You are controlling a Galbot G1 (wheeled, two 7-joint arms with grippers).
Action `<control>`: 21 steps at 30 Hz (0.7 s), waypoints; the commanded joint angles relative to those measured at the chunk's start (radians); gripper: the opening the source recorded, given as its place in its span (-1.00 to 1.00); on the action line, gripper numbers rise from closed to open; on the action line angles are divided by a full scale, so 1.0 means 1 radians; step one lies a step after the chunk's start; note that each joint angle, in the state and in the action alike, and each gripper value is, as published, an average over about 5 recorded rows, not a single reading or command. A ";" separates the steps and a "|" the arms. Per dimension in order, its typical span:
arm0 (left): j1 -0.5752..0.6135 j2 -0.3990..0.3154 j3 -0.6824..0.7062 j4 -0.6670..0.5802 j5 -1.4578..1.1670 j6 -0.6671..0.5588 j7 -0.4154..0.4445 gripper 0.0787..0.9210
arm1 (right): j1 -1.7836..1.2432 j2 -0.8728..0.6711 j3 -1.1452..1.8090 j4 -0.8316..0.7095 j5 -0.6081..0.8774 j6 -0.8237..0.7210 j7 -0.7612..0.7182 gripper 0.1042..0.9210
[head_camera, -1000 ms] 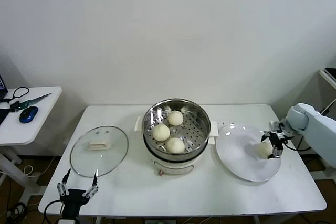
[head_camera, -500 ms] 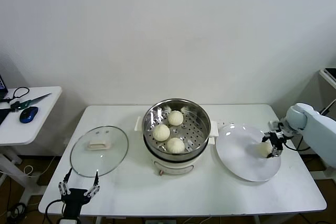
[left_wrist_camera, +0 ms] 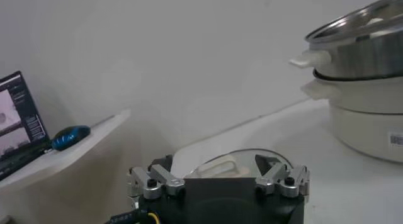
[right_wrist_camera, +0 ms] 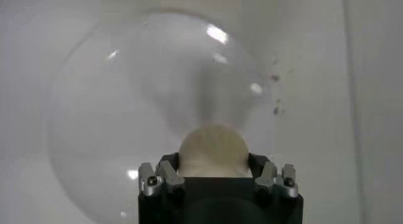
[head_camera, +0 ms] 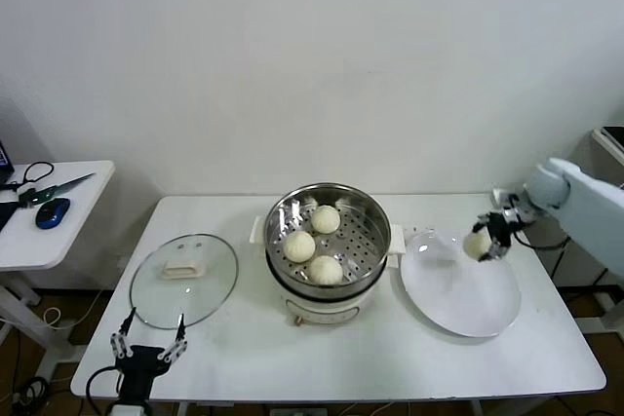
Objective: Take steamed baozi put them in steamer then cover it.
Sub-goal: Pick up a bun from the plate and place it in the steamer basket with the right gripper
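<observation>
Three steamed baozi [head_camera: 326, 218] lie on the perforated tray of the steamer [head_camera: 375, 216] at the table's middle. A fourth baozi [head_camera: 477, 243] hangs above the far edge of the white plate [head_camera: 458, 294], and my right gripper [head_camera: 485, 241] is shut on it. In the right wrist view this bun [right_wrist_camera: 213, 146] fills the gap between the fingers of the right gripper [right_wrist_camera: 213, 161], with the plate [right_wrist_camera: 119, 118] below. My left gripper [head_camera: 146, 346] is parked open at the table's front left, just in front of the glass lid [head_camera: 184, 280].
The left wrist view shows the left gripper [left_wrist_camera: 216, 163] with the lid [left_wrist_camera: 242, 157] before it and the steamer [left_wrist_camera: 365, 74] beyond. A side table [head_camera: 58, 231] at the left carries scissors [head_camera: 54, 187] and a blue mouse [head_camera: 52, 212].
My right gripper has closed on the baozi and lifted it off the plate, moving up and towards the back. The left arm has stayed put.
</observation>
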 commanded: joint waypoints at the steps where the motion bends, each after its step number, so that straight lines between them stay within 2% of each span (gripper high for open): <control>1: 0.004 0.004 0.011 -0.004 0.000 -0.002 0.000 0.77 | 0.459 0.098 -0.397 0.122 0.415 -0.109 0.038 0.49; 10: 0.007 0.011 0.036 -0.005 0.006 -0.002 0.000 0.77 | 0.642 0.263 -0.605 0.247 0.701 -0.177 0.091 0.49; 21: -0.007 0.016 0.045 -0.013 0.000 -0.001 0.002 0.77 | 0.582 0.406 -0.670 0.284 0.741 -0.225 0.156 0.49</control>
